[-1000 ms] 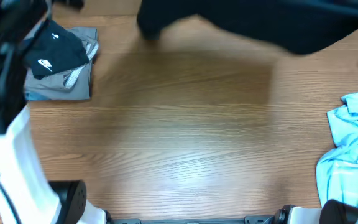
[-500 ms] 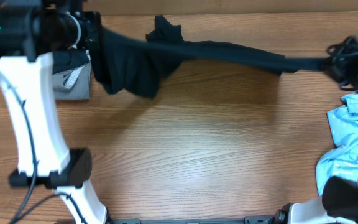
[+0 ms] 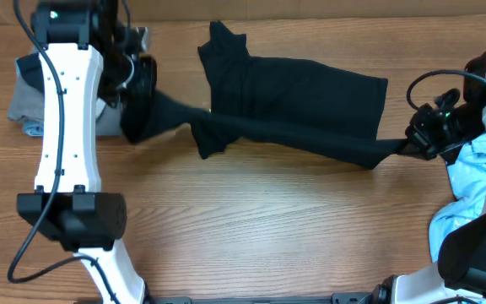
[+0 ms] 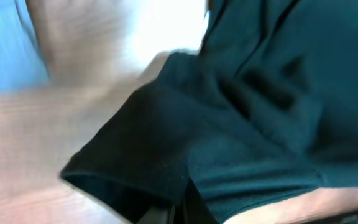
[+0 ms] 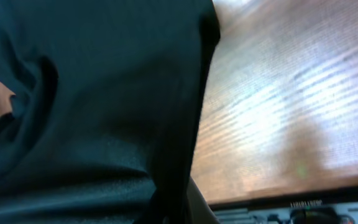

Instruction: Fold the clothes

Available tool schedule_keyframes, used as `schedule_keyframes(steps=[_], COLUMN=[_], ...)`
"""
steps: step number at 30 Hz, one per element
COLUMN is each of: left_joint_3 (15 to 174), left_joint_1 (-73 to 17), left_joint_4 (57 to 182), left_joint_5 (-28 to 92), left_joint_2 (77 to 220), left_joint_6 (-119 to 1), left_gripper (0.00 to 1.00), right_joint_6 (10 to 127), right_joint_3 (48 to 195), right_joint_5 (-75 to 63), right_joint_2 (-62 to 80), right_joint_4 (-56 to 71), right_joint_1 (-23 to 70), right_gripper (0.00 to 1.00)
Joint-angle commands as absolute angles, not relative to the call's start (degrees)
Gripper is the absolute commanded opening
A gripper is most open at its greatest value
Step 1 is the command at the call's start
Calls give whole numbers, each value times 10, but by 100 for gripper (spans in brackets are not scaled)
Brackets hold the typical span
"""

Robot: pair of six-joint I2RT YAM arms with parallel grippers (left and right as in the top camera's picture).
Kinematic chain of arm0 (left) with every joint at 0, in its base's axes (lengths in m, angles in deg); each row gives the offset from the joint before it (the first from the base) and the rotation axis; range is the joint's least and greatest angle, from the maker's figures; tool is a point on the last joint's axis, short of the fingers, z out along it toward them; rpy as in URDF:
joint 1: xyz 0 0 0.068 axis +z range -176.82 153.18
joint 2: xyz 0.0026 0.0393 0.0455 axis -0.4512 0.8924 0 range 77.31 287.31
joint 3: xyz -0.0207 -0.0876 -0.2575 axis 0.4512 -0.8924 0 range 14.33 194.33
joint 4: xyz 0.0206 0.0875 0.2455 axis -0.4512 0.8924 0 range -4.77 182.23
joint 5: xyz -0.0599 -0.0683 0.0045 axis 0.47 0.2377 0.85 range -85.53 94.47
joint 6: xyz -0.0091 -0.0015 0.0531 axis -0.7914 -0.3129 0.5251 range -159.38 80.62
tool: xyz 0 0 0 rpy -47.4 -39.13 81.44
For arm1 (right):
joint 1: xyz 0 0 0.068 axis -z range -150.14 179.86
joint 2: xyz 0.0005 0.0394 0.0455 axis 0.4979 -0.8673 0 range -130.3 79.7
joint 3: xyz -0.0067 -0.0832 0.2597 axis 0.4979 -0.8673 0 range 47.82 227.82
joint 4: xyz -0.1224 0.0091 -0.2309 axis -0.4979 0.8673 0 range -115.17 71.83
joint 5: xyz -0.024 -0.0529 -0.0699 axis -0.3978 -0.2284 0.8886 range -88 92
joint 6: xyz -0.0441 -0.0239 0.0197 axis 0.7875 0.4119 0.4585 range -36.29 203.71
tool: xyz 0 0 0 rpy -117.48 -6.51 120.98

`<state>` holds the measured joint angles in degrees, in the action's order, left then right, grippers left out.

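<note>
Across the far half of the desk [image 3: 251,228], seen from overhead, the black T-shirt [image 3: 302,93] lies partly spread, long axis running left to right, its near edge drawn into a taut band between the two arms. At the band's left end the left hand [image 3: 139,114] is pressed together on the cloth, beside a grey pile [image 3: 24,110]. At the right end the right hand [image 3: 413,143] pinches the fabric, just beside a light blue garment [image 3: 479,203]. Each hand holds its own end of the axis, so neither is nearer to the whole; the shirt's body lies between them and slightly farther back. Left wrist view: dark fabric fills most of the frame, one flap hanging toward the wood, and cloth runs into the fingers at the bottom edge. Right wrist view: fabric covers the left side, bare wood the right, and the fingers are largely hidden. Judgement: the next move requires both hands to let go of the cloth, so that the shirt lies spread on the desk.
</note>
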<state>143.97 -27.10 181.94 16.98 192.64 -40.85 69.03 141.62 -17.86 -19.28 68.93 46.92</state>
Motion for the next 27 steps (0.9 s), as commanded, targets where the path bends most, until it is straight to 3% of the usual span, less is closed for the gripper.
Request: schedule_keyframes(steps=[1,9,14,22,24,27], left_joint_3=[1343,1107,983,922,922,922], left_joint_1=[-265,-265,-269,-269,-269,-269], left_joint_4=[1820,1768,1734,1731,1734,1736], left_joint_5=[100,105,121,131,135,135], left_joint_2=[1847,1749,1727,1727,1725,1723], left_joint_6=[-391,-386,-392,-392,-391,-385], left_gripper=[4,4,6,5,8,22], right_joint_6=[703,700,687,659,657,657], right_joint_3=[1404,1301,1196,1129,1130,1132], right_joint_5=[-146,-144,-139,-87,-83,-83], right_joint_2=[-161,-135,-133,-132,-131,-130], right_joint_4=[698,690,642,614,608,595], right_joint_1=[474,468,468,474,477,481], right_gripper=[4,4,15,20,25,37])
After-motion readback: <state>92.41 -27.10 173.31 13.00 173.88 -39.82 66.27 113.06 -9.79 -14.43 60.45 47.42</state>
